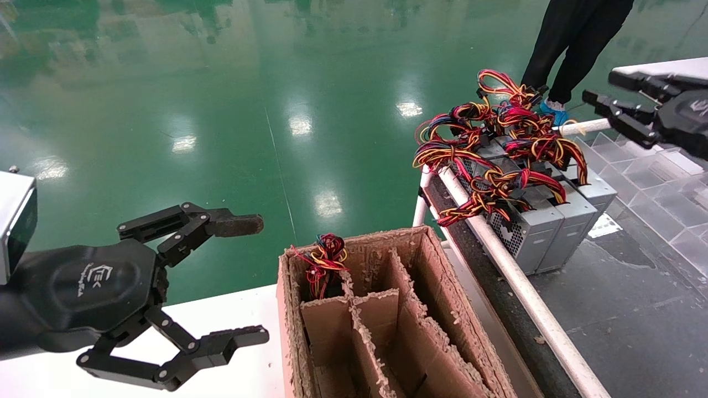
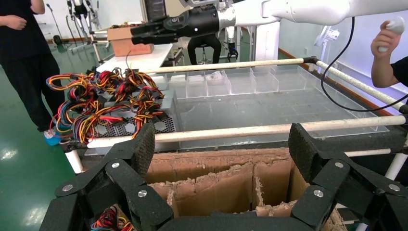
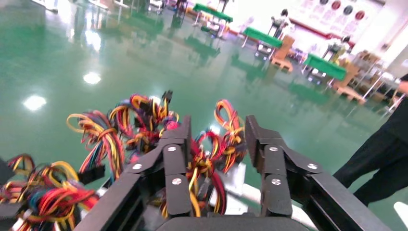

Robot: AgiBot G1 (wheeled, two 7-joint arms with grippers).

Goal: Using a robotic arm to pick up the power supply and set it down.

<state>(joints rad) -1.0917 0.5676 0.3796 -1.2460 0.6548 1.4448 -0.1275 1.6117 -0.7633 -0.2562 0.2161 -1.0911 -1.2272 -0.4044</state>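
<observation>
Several grey power supplies (image 1: pixel 545 224) stand in a row on a trolley, their red, yellow and blue wires (image 1: pixel 498 138) piled on top. The robotic arm (image 2: pixel 298 9), white with a black wrist, reaches in from the right. Its right gripper (image 1: pixel 604 93) hangs open above and to the right of the row, touching nothing. In the right wrist view the right gripper (image 3: pixel 217 134) frames the wires (image 3: pixel 144 125) between its fingers (image 3: pixel 179 144), some way off. Another wire bundle (image 1: pixel 326 257) sticks out of the far left cell of a cardboard box (image 1: pixel 442 326). My left gripper (image 1: pixel 249 279) waits open left of that box.
The trolley has white pipe rails (image 1: pixel 514 276) and clear plastic dividers (image 1: pixel 647 166). The cardboard box has torn partitions (image 2: pixel 216 187) and sits at the edge of a white table (image 1: pixel 221 315). A person (image 1: pixel 575 38) stands beyond the trolley; a second person's hand (image 2: pixel 387 38) holds a controller.
</observation>
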